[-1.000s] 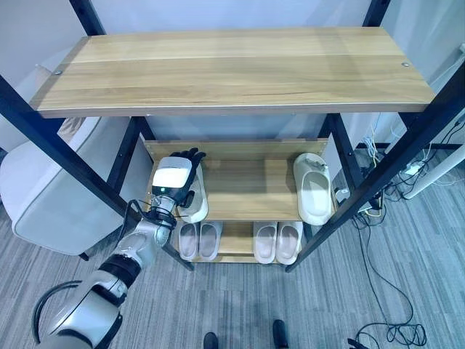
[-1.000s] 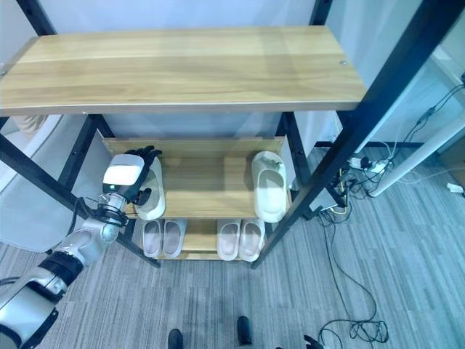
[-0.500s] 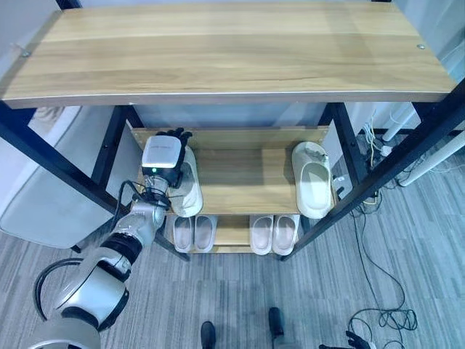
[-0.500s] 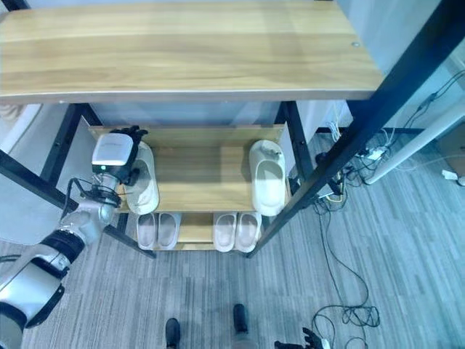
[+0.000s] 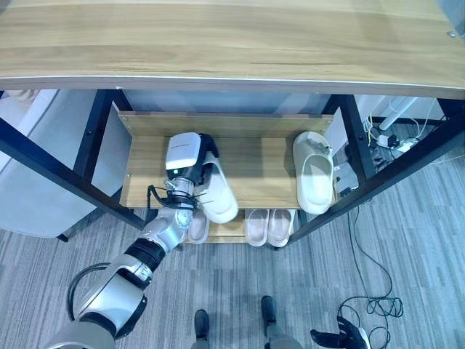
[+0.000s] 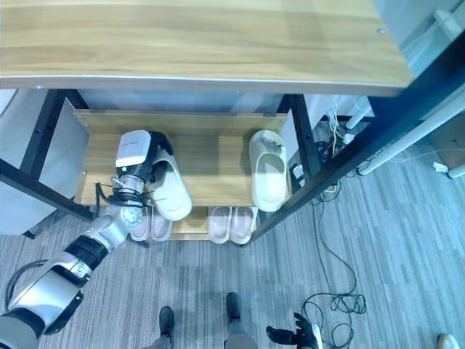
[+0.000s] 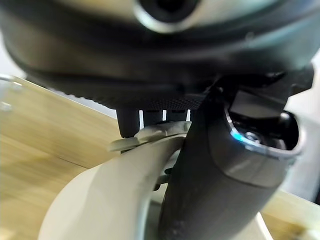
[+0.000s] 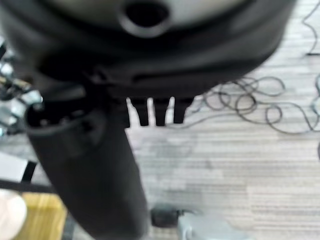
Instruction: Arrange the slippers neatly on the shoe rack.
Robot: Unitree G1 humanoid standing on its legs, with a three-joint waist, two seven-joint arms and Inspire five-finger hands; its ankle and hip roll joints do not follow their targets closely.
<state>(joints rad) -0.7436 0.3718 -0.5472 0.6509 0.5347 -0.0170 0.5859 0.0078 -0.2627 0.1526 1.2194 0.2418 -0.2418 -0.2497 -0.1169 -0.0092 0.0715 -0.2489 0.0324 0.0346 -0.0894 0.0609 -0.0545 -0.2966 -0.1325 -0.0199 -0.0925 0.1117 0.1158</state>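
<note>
The black-framed shoe rack with pale wood-grain shelves (image 5: 254,182) carries a smooth, rounded cream foam slipper (image 5: 314,182) at the right end of its middle shelf, with small pale pairs of slippers (image 5: 267,227) on the bottom shelf. Toward the left of that middle shelf, the left hand (image 5: 190,169) clamps fingers and thumb on a matching cream foam slipper (image 5: 219,198), held angled over the near edge. The right hand (image 8: 115,165) hangs above grey striped carpet (image 8: 225,165), fingers relaxed, holding nothing.

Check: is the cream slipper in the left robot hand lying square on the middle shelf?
No. Cream slipper sits angled, toe overhanging the wooden middle shelf's front edge.
</note>
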